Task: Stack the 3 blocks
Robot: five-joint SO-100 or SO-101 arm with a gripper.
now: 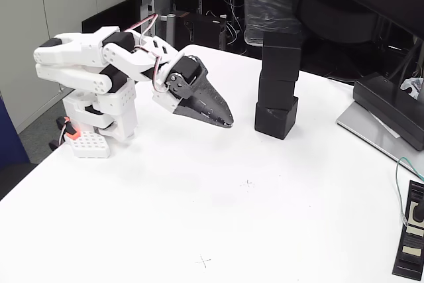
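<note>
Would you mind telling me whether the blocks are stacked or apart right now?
Stacked: the three blocks stand in one slightly uneven column on the table, with the shut gripper apart from them.

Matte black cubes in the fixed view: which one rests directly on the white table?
The bottom matte black cube of the stack; it touches the white table, while the other two sit above it.

You get bright, even light from above on the white table [199, 217], with only soft, faint shadows beside the arm [99, 97] and blocks [278, 84]. The background stays dim; focus is sharp.
</note>
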